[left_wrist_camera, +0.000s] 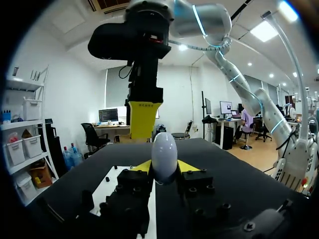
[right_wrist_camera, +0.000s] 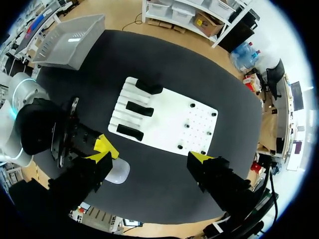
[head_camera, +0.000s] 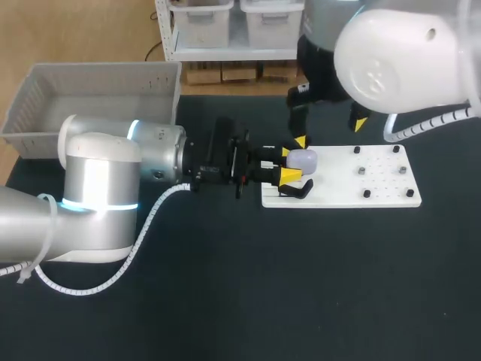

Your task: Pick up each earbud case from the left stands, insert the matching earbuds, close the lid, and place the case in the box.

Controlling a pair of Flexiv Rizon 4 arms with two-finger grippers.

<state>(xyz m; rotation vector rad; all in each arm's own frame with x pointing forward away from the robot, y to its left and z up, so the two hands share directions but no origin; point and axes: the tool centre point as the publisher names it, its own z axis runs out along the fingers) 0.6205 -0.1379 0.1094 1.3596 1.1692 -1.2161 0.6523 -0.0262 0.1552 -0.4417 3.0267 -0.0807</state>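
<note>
A pale, egg-shaped earbud case (head_camera: 303, 159) is held over the left end of the white board (head_camera: 342, 197), with my left gripper (head_camera: 289, 165) shut on it from two sides. In the left wrist view the case (left_wrist_camera: 164, 155) stands upright between the yellow tips of that gripper (left_wrist_camera: 164, 168), its lid closed. My right gripper (head_camera: 331, 133) hangs above the board's far edge, wide open and empty. One of its yellow fingers (left_wrist_camera: 143, 119) is just beyond the case. In the right wrist view the case (right_wrist_camera: 118, 172) lies beside one finger of the right gripper (right_wrist_camera: 154, 159).
Three black stands (right_wrist_camera: 139, 108) line the board's left part (right_wrist_camera: 164, 119); one stand (head_camera: 297, 189) shows just below the case. Several small dark pieces (head_camera: 362, 171) sit on the board's right half. A grey basket (head_camera: 45, 90) stands at the table's far left corner.
</note>
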